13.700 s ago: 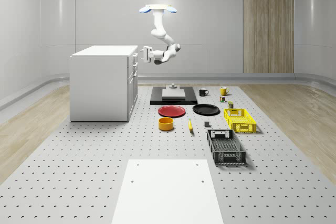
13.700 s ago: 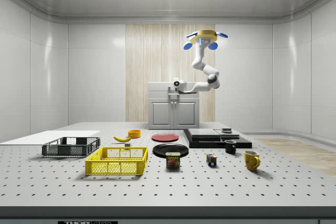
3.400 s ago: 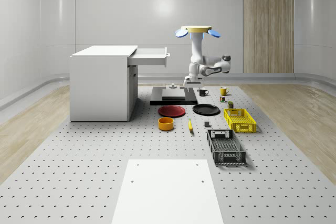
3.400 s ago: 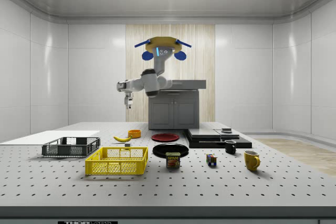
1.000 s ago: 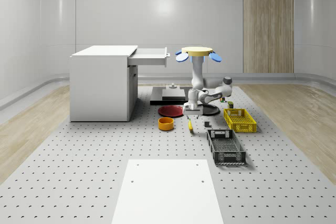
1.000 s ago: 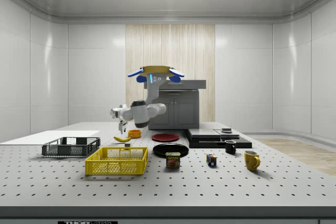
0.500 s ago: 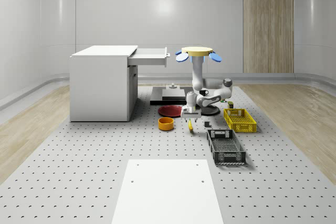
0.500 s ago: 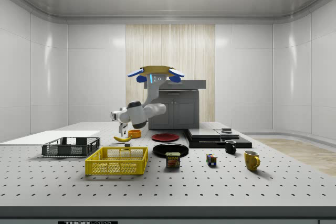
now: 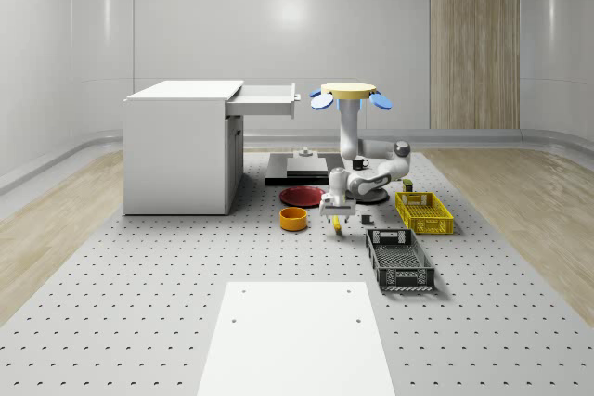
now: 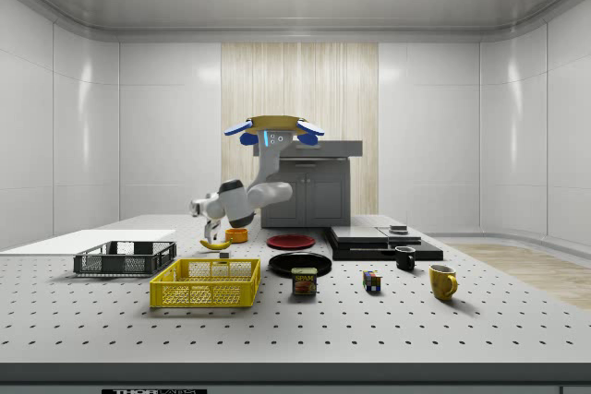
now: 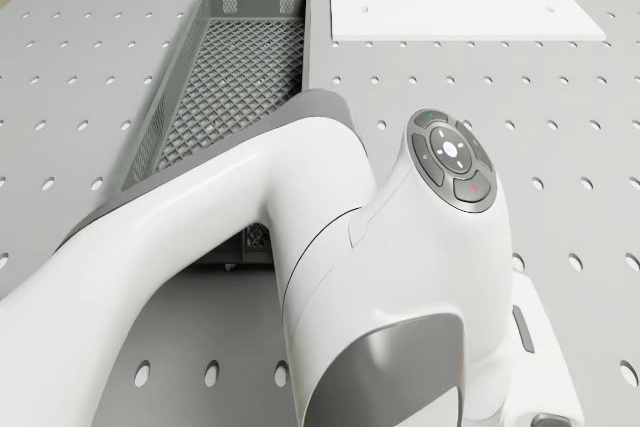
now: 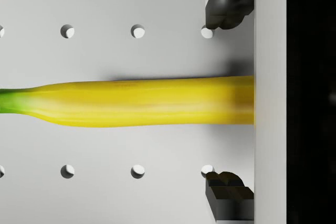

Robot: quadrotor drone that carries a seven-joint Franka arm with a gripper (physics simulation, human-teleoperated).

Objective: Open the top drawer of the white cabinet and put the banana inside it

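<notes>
The banana lies flat on the perforated table, and in the wrist view my open gripper straddles it, with one dark fingertip on each side and clear gaps to the fruit. In the whole-scene view the gripper is low over the banana, beside the orange bowl. The side view shows the gripper just above the banana. The drone hovers over the plates. The white cabinet has its top drawer pulled out.
A red plate and a black plate lie behind the banana. A yellow basket and a black basket stand to the whole-scene view's right. A white board lies in front, a black platform behind.
The top drawer, shut 13.7 s ago, stands pulled out. Over the last second the arm has lowered the gripper down to the banana, while the drone has held its place.
</notes>
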